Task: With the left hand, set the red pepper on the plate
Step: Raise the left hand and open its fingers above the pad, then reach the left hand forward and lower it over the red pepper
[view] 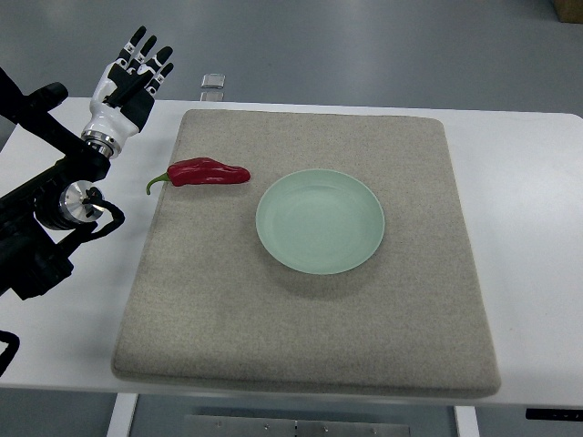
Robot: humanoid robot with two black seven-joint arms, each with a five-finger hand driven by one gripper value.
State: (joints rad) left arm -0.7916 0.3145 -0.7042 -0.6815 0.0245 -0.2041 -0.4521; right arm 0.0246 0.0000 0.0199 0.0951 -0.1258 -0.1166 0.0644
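Note:
A red pepper (208, 172) with a green stem lies on the beige mat, just left of a pale green plate (320, 221) at the mat's middle. The plate holds nothing. My left hand (135, 75) is white and black, with its fingers stretched out and holding nothing. It hovers over the white table's far left, up and to the left of the pepper, apart from it. The right arm does not show.
A beige mat (310, 337) covers most of the white table (528, 182). A small clear object (213, 85) sits at the table's far edge. The black left arm (46, 218) lies along the left side.

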